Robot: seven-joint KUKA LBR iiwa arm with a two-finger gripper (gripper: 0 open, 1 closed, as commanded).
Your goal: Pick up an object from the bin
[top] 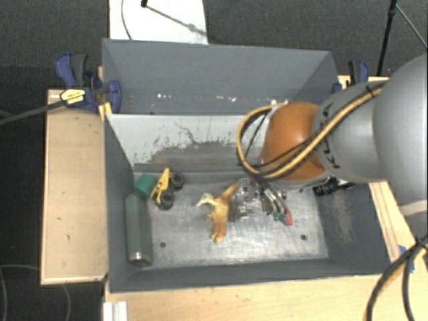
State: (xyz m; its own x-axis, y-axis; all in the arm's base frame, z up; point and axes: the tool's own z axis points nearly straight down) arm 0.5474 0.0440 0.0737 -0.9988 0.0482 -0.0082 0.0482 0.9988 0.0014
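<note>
Yellow and animal-shaped, the toy (217, 212) lies mid-floor of the grey bin (200, 79), just beside my tool (251, 202); I cannot tell whether the tool is apart or together. Coming down off-centre, I might nudge the toy aside and grab nothing.

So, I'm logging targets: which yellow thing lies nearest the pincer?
The animal-shaped one mid-bin, beside the pincer; the wheeled yellow toy sits further left.

Robotics lab, grey metal bin (221, 72), industrial arm (394, 132), carpet floor (40, 19)
</note>
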